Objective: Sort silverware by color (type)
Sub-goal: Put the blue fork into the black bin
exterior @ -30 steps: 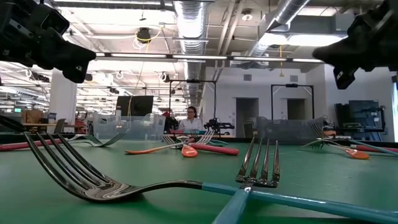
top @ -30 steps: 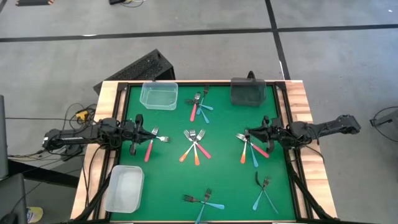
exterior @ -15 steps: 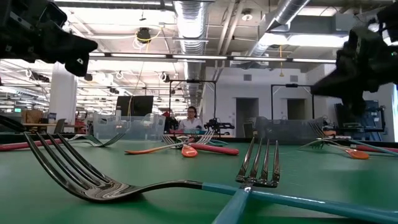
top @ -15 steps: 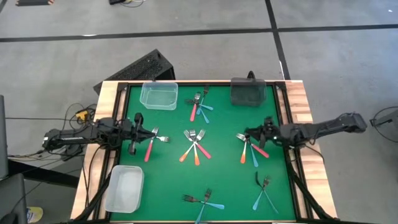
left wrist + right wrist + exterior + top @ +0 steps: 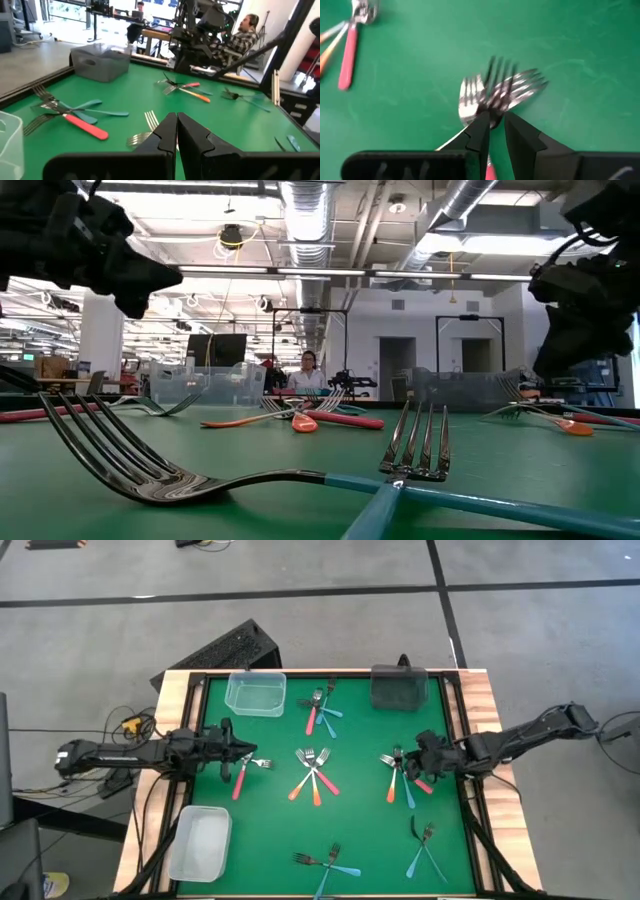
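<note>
Three overlapped forks (image 5: pixel 495 92) under slightly parted right gripper (image 5: pixel 496 131), left gripper (image 5: pixel 177 131) clenched empty, bins (image 5: pixel 255 693) beyond.

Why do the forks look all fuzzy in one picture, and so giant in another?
Right wrist view: the overlapping silver fork heads smear, as if the camera is moving. Low view: the blue-handled fork looms huge because it lies nearest the table-level lens. High view: everything sharp.

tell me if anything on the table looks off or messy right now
Nothing looks spilled or damaged. The forks simply lie unsorted in crossed, mixed-colour heaps, such as the middle pile and the pile under the right gripper. The clear bin and dark bin hold none.
</note>
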`<state>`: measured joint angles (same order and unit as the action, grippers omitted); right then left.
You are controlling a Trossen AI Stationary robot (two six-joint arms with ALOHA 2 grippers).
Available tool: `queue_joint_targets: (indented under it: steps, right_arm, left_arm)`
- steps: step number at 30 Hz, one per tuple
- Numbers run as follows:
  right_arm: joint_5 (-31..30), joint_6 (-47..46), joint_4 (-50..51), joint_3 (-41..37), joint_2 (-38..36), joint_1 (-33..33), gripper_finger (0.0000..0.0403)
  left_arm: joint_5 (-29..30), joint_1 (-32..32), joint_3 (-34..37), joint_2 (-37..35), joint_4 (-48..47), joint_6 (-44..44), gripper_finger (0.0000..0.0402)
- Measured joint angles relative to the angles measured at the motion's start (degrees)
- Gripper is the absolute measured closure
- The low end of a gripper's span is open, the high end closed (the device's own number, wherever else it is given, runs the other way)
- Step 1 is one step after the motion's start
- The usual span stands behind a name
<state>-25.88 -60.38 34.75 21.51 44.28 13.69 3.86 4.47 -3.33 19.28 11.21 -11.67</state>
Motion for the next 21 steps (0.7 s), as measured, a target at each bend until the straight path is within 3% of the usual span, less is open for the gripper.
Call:
queue_joint_targets:
  steps: [5, 13, 17, 21]
  right_arm:
    - [3.73, 3.06, -2.92, 0.49, 4.56, 1.47, 0.0290]
    - [4.15, -2.65, -3.61, 0.49, 10.43, 4.29, 0.0204]
    - [4.08, -4.03, -4.33, 0.49, 13.24, 4.34, 0.0203]
    - [4.05, -4.13, -5.47, 0.49, 16.10, 4.31, 0.0230]
  left_arm:
    - [3.12, 0.00, -0.04, 9.48, 8.84, -0.65, 0.0401]
    - [2.86, 0.00, -0.11, 19.18, 14.07, -4.28, 0.0401]
    - [2.86, 0.00, -0.11, 20.27, 14.00, -4.56, 0.0401]
    - [2.86, 0.00, -0.11, 20.14, 14.04, -4.05, 0.0401]
